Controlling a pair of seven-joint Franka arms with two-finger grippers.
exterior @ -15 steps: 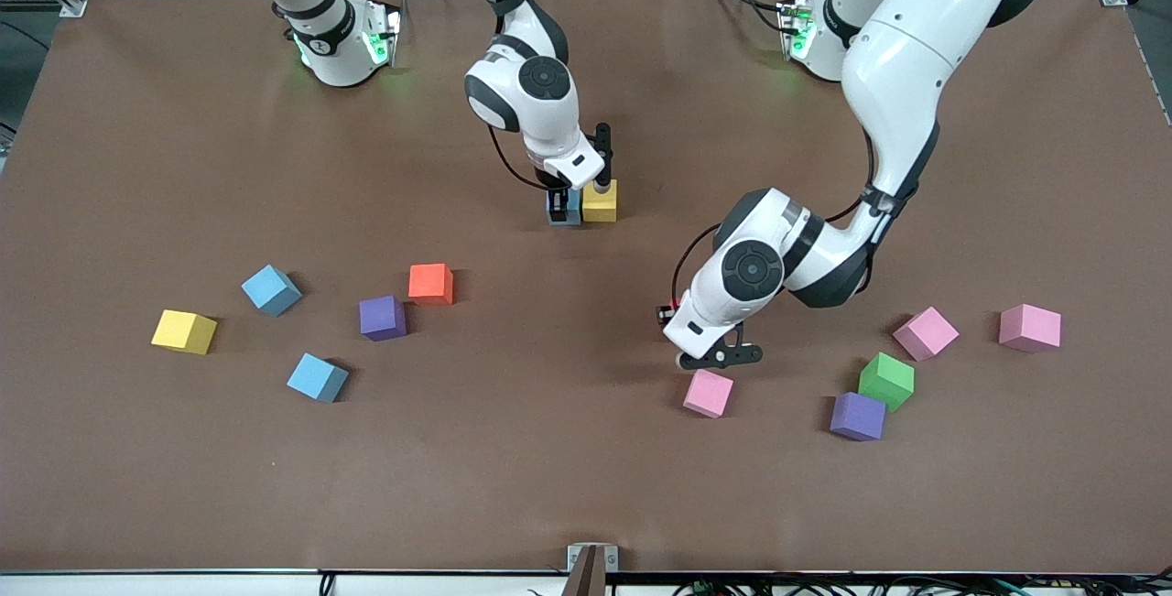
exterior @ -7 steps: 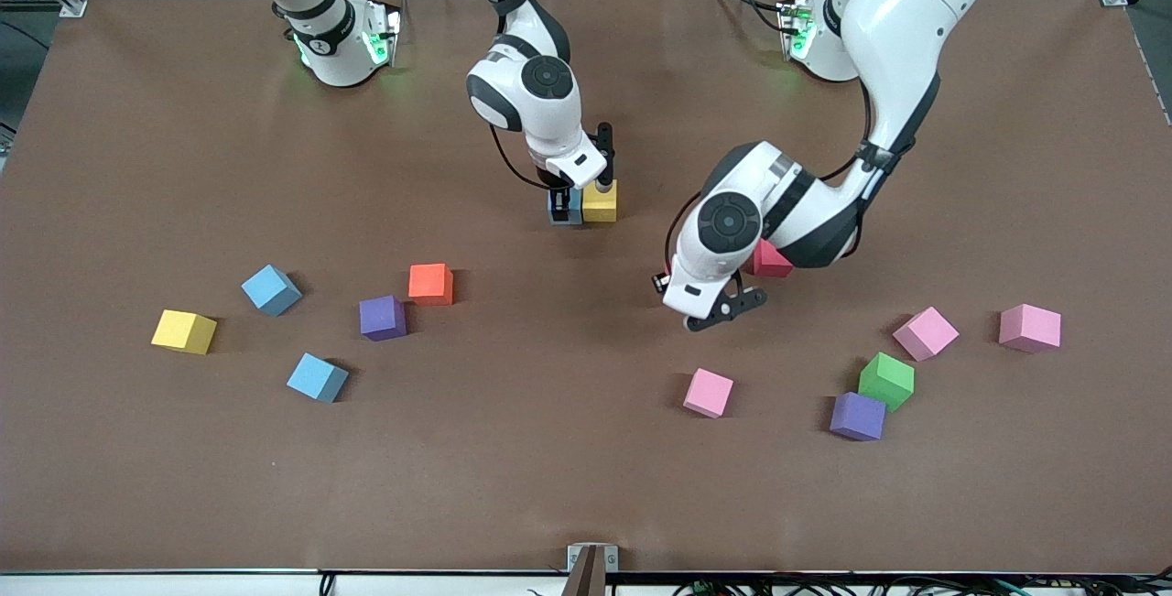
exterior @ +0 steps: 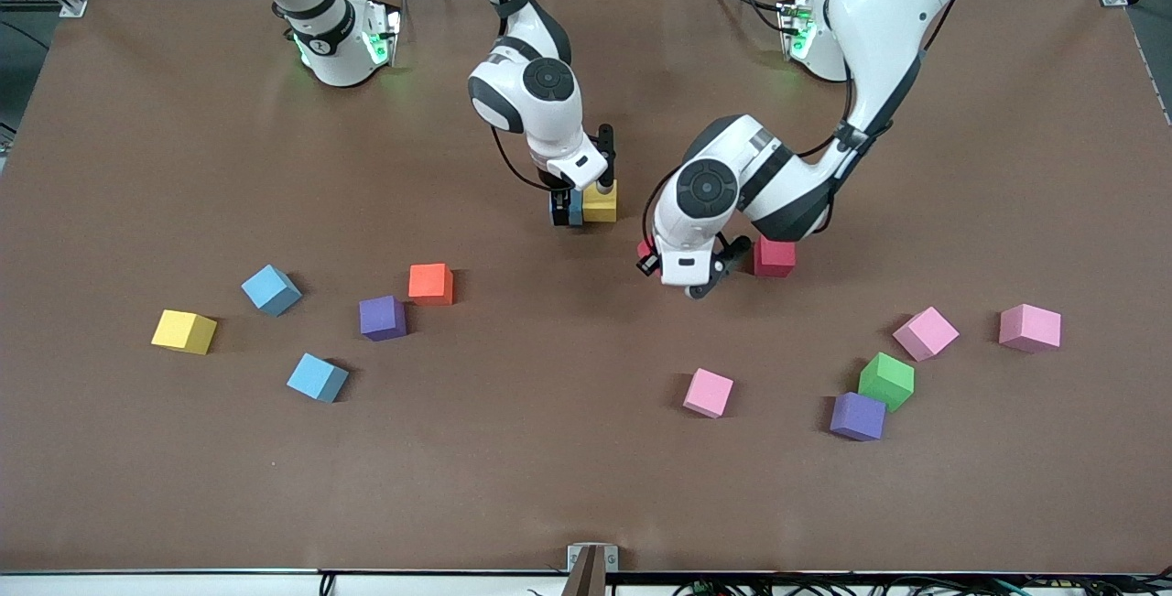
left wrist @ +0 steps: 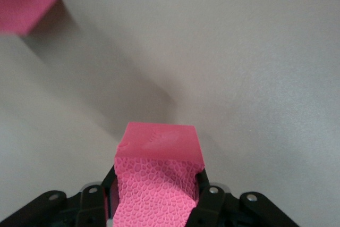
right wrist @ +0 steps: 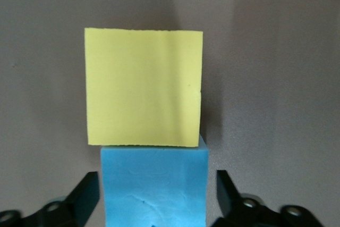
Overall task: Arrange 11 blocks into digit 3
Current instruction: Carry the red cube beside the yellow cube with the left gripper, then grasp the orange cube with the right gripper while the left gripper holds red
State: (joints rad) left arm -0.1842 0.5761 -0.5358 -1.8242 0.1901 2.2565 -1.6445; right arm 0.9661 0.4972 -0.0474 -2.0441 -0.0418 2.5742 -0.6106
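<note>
A blue block point(exterior: 575, 210) point(right wrist: 154, 184) rests on the table, touching a yellow block point(exterior: 601, 200) point(right wrist: 143, 86). My right gripper point(exterior: 567, 211) point(right wrist: 158, 198) straddles the blue block, open, with a gap at each finger. My left gripper point(exterior: 708, 277) point(left wrist: 156, 184) is shut on a pink-red block point(left wrist: 158, 179), which the hand hides in the front view. It hangs over bare table beside a red block point(exterior: 775, 256) point(left wrist: 21, 1). Loose blocks lie nearer the front camera: pink point(exterior: 708, 393), green point(exterior: 886, 380), purple point(exterior: 858, 416), orange point(exterior: 430, 283).
Toward the right arm's end lie two blue blocks point(exterior: 272, 289) point(exterior: 317, 377), a purple one point(exterior: 383, 317) and a yellow one point(exterior: 184, 331). Two pink blocks point(exterior: 927, 332) point(exterior: 1030, 328) sit toward the left arm's end.
My right gripper has opened off the blue block. The left arm has carried its block away from the pink block toward the yellow and blue pair, uncovering the red block.
</note>
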